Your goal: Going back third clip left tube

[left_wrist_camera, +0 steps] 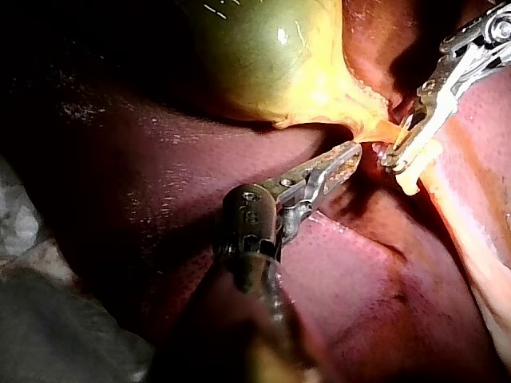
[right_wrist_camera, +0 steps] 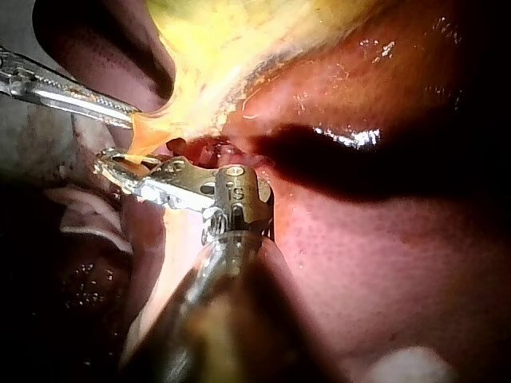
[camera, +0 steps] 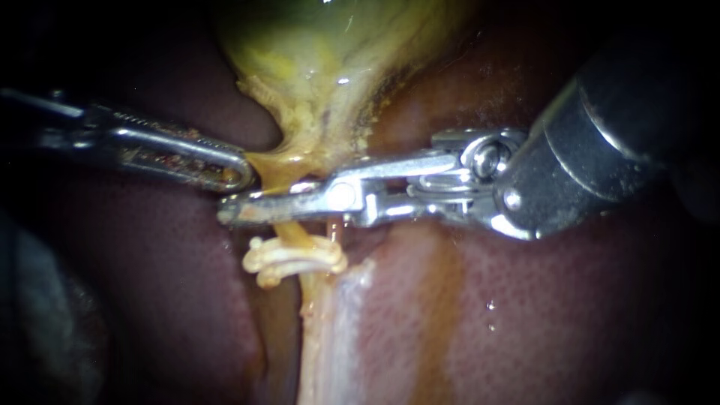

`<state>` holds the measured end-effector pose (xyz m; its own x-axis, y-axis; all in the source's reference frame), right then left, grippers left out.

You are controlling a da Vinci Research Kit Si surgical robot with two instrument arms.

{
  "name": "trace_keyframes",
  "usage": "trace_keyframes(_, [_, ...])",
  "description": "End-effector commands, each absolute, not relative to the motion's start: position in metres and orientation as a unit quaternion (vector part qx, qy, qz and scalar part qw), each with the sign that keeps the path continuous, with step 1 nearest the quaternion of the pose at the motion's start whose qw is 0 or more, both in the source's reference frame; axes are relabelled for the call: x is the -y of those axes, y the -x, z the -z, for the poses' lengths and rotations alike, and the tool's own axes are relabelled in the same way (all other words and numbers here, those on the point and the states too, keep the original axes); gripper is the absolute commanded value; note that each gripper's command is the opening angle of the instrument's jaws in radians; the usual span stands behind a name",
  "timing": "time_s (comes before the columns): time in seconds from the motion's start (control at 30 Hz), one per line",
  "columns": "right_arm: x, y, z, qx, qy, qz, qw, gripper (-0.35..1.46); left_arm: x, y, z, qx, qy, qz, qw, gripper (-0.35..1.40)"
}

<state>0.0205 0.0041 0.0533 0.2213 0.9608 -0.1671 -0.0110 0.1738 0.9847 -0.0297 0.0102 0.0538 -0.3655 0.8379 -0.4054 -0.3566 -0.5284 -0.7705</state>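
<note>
Right instrument (camera: 229, 212) looms closest, jaws a narrow crack apart across the left tube (camera: 294, 234), just above the pale clips (camera: 292, 259). Left instrument (camera: 244, 174) is clamped on the gallbladder (camera: 315, 67) neck.

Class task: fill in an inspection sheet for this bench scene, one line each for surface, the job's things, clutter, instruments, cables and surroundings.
Surface: liver, dark red and wet, lies under everything.
Job's things: gallbladder narrows to a tube; pale clips sit on the tube, count unclear.
Clutter: nothing seen.
Instruments: left instrument has its jaws shut on the gallbladder's narrow end; right instrument lies across the tube, on the gallbladder side of the clips.
Cables: nothing seen.
Surroundings: dark; grey material beside the liver in the left wrist view, unidentifiable.
</note>
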Motion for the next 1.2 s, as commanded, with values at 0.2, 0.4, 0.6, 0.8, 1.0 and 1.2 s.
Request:
trace_keyframes(0.2, [-0.0038, -0.0209, -0.0541, -0.511, -0.473, -0.366, 0.617, 0.27, -0.0102, 0.0297, -0.0538, 0.294, 0.410, -0.772, 0.386, -0.35])
trace_keyframes(0.4, [-0.0030, -0.0214, -0.0561, -0.512, -0.469, -0.363, 0.621, 0.42, -0.0102, 0.0297, -0.0538, 0.294, 0.410, -0.772, 0.386, -0.35])
trace_keyframes(0.6, [-0.0026, -0.0212, -0.0592, -0.517, -0.444, -0.338, 0.650, 0.45, -0.0102, 0.0296, -0.0538, 0.294, 0.410, -0.772, 0.386, -0.35])
trace_keyframes(0.8, [-0.0030, -0.0208, -0.0605, -0.526, -0.376, -0.281, 0.709, 0.49, -0.0102, 0.0296, -0.0538, 0.294, 0.410, -0.772, 0.386, -0.35])
trace_keyframes(1.0, [-0.0023, -0.0188, -0.0599, -0.547, -0.336, -0.228, 0.732, 0.50, -0.0102, 0.0293, -0.0537, 0.295, 0.410, -0.772, 0.386, -0.35])
trace_keyframes(1.2, [-0.0019, -0.0151, -0.0586, -0.574, -0.293, -0.164, 0.747, 0.50, -0.0102, 0.0293, -0.0537, 0.295, 0.410, -0.772, 0.386, -0.35])
